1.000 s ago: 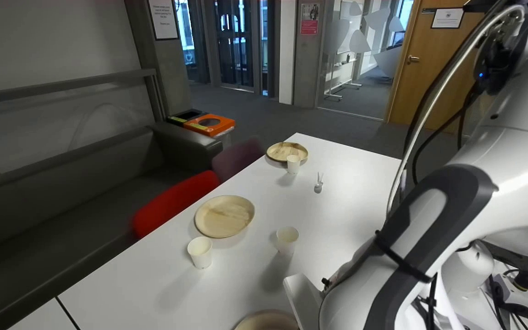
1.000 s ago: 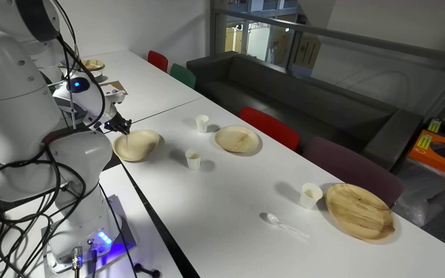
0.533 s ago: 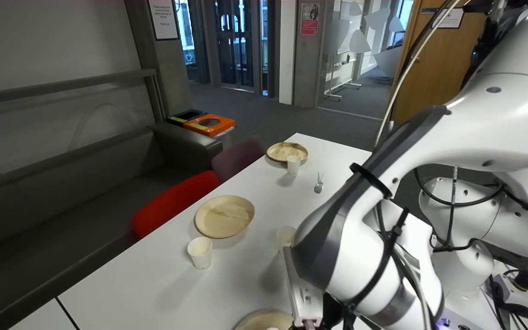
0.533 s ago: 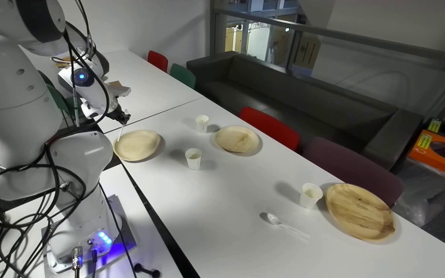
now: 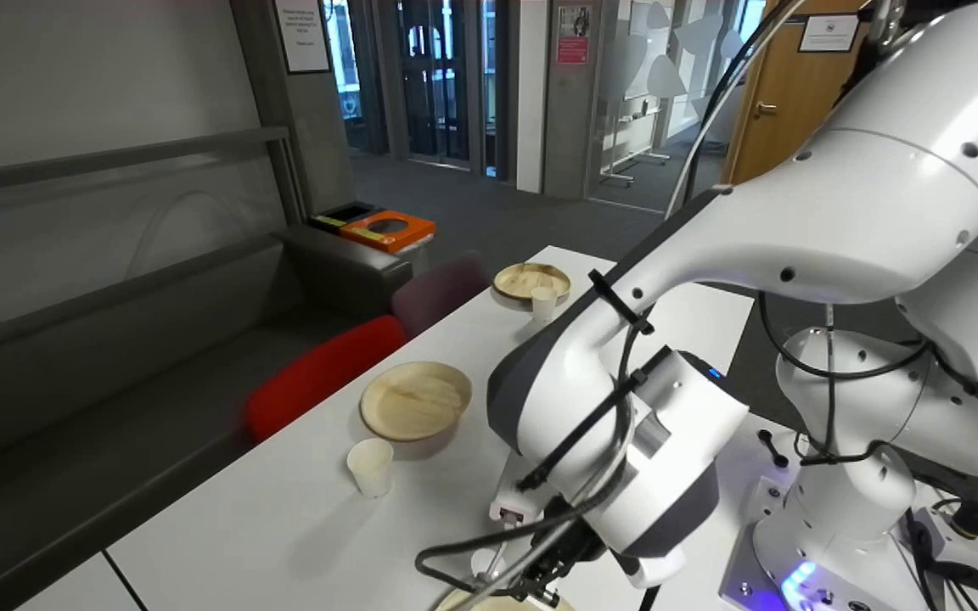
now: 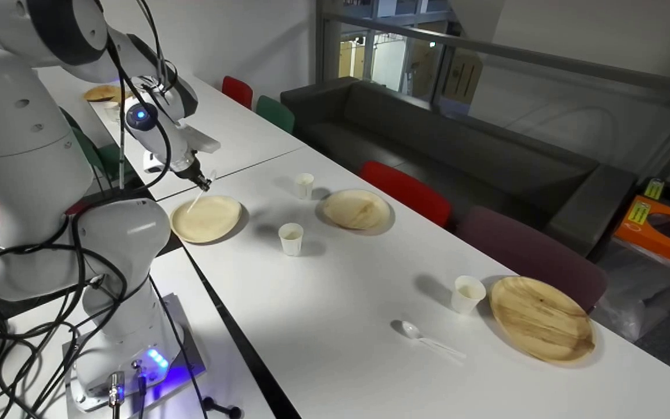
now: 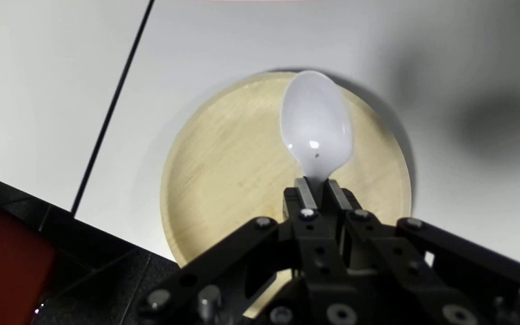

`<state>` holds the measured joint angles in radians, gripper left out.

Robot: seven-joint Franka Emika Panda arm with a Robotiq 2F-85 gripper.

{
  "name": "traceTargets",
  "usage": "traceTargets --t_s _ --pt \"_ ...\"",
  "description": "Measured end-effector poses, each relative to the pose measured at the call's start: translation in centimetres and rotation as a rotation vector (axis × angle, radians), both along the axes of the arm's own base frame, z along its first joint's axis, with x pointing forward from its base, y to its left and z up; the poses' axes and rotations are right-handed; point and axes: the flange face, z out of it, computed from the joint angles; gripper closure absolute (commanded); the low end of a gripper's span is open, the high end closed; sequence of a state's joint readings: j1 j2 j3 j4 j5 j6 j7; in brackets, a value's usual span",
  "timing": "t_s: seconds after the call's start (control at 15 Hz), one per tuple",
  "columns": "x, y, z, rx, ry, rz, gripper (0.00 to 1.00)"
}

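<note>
a white tabletop [image 6: 335, 302], crossed by a thin dark seam [image 7: 114, 104], spreads through the room, with a dark grey sofa [image 6: 457, 157] along its far side in both exterior views. the white arm [image 6: 27, 134] stands across a dark gap from the tabletop and bends over it. on the sofa side are a red chair [image 6: 407, 189], a purple chair [image 6: 533, 250] and, farther off, a green chair [image 6: 275, 113]. an orange bin lid [image 6: 655, 233] shows near the sofa's end.

a streaked wooden plate [image 6: 542, 319] lies by the purple chair, a middle plate [image 6: 357, 209] by the red chair, and a pale round plate [image 7: 233, 158] beneath the claw [image 7: 318, 185]. the claw is closed on a white spoon [image 7: 316, 117].

one cup [image 6: 467, 294] stands just beside the streaked wooden plate, another cup [image 6: 304, 185] near the middle plate, and a further cup [image 6: 291, 238] between the middle plate and the pale one.

a loose spoon [image 6: 428, 341] lies on the tabletop. the white spoon is gripped just below its bowl, tilted, bowl end up, over the pale round plate; whether its handle touches the plate i cannot tell.
</note>
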<state>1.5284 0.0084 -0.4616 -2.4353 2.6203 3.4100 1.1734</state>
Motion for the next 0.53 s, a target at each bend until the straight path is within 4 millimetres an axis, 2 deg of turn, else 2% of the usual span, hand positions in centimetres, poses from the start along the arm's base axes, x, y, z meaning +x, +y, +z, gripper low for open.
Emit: traceTargets --t_s 0.2,0.4,0.53 --pt "-3.5 -0.5 -4.0 -0.062 0.065 0.012 0.97" --pt "-7.1 -0.2 -8.7 -0.042 0.143 0.1 0.97" --pt "-7.9 0.6 -10.9 0.022 0.193 0.185 0.97"
